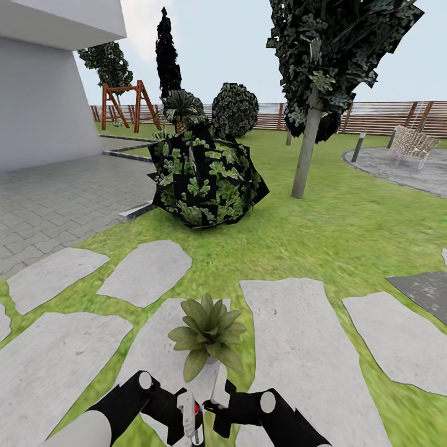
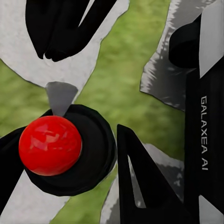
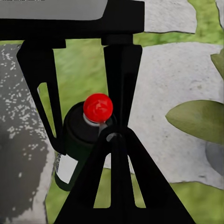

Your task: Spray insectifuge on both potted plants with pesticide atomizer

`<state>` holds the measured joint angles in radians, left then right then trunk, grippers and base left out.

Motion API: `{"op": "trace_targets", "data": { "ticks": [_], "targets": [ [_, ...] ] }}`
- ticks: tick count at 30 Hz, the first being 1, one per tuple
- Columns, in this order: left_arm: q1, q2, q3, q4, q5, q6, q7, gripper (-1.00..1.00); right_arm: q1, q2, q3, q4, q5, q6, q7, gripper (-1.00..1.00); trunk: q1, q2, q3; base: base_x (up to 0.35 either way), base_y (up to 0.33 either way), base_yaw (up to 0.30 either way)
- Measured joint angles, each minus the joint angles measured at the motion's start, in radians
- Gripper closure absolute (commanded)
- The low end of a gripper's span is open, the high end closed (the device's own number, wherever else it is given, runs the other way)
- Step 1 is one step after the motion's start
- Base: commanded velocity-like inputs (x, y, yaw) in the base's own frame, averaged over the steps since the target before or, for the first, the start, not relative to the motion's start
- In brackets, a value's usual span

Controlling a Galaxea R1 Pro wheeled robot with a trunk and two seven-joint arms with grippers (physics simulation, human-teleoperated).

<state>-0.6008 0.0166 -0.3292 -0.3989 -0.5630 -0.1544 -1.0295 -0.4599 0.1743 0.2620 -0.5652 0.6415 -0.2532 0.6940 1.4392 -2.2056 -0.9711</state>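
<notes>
We see a small potted plant (image 1: 208, 332), a low rosette of pointed green leaves, on a stepping stone (image 1: 298, 347) just ahead, where our left gripper (image 1: 188, 417) clamps the red-capped sprayer (image 1: 196, 411) and our right gripper (image 1: 218, 386) hovers beside it, its opening unclear.

one potted plant (image 1: 208, 329), one atomizer (image 1: 190, 415), several trees (image 1: 308, 133)

The potted plant (image 1: 208, 332) has olive-green leaves, the atomizer (image 2: 65, 149) is black with a red knob, and the stepping stones (image 1: 292, 347) are pale grey.
</notes>
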Motion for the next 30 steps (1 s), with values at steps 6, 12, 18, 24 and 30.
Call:
{"op": "trace_targets", "data": {
  "ticks": [6, 12, 18, 24, 30],
  "targets": [
    [0.000, -0.001, 0.000, 0.000, 0.000, -0.010, -0.001, 1.00, 0.000, 0.000, 0.000, 0.000, 0.000, 0.000, -0.001, 1.00, 0.000, 0.000, 0.000, 0.000, 0.000, 0.000],
    [0.000, -0.006, -0.001, 0.000, 0.027, -0.013, -0.002, 1.00, 0.000, 0.000, 0.000, 0.000, 0.000, 0.000, -0.001, 1.00, 0.000, 0.000, 0.000, 0.000, 0.000, 0.000],
    [0.000, -0.006, -0.002, 0.000, 0.035, -0.014, -0.002, 1.00, 0.000, 0.000, 0.000, 0.000, 0.000, 0.000, -0.001, 1.00, 0.000, 0.000, 0.000, 0.000, 0.000, 0.000],
    [0.000, -0.005, -0.002, 0.001, 0.037, -0.014, -0.002, 1.00, 0.000, 0.000, 0.000, 0.000, 0.000, 0.000, -0.001, 1.00, 0.000, 0.000, 0.000, 0.000, 0.000, 0.000],
    [0.000, 0.025, -0.005, 0.003, 0.027, -0.013, -0.002, 1.00, 0.000, 0.000, 0.000, 0.000, 0.000, 0.000, -0.001, 1.00, 0.000, 0.000, 0.000, 0.000, 0.000, 0.000]
  ]
}}
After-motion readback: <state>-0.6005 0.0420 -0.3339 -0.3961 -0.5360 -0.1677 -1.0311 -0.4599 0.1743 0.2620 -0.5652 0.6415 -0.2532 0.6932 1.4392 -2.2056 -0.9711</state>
